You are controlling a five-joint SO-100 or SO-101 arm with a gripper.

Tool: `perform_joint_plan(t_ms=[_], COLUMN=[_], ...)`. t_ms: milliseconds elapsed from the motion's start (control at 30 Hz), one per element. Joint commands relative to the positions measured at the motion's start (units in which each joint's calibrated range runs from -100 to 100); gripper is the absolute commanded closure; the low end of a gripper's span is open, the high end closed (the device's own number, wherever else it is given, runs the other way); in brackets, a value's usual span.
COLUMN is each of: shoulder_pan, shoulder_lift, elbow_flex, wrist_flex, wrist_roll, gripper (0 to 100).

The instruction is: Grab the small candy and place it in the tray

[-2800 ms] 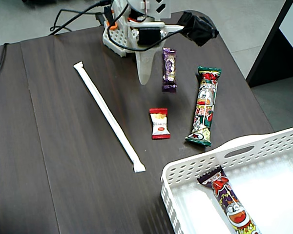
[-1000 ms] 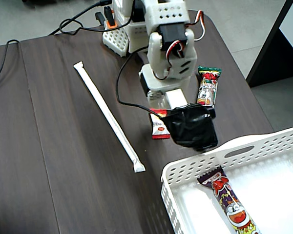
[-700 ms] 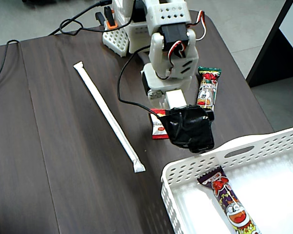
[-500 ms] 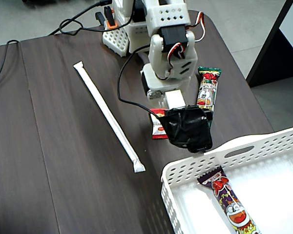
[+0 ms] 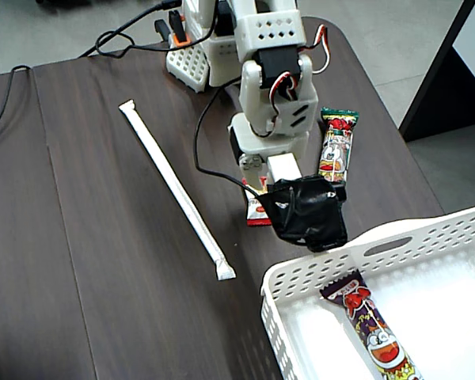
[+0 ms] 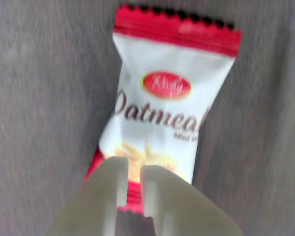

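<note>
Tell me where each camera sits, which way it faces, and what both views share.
Fixed view: mounted above the dark table, looking down at it; it shows the arm reaching toward the camera, the tray at lower right, a long white straw and a snack bar.
Wrist view: rides on the arm, looking straight down; the hand enters from the bottom edge, fingers nearly together over the small candy.
Shared: the small candy, which the arm partly hides in the fixed view, and the tabletop.

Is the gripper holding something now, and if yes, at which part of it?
The gripper is holding nothing; its fingers are nearly together above the small candy. The candy lies on the table.
</note>
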Motion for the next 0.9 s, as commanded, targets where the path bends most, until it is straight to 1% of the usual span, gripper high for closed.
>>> perform_joint_plan(t_ms=[0, 167, 233, 333, 467, 733, 867], shoulder_pan=[0.0, 1.0, 1.1, 1.1, 2.0, 2.2, 2.1], shoulder_lift=[-0.9, -1.0, -1.7, -1.7, -1.8, -1.6, -1.8], elbow_flex=[-0.6, 0.6, 1.9, 2.4, 2.1, 2.7, 7.0], wrist_flex=[-1.4, -1.4, -1.4, -1.4, -1.7, -8.2, -13.5], wrist_roll=[0.4, 0.6, 2.0, 3.4, 3.1, 3.1, 3.0], gripper=[98, 89, 88, 88, 88, 88, 88])
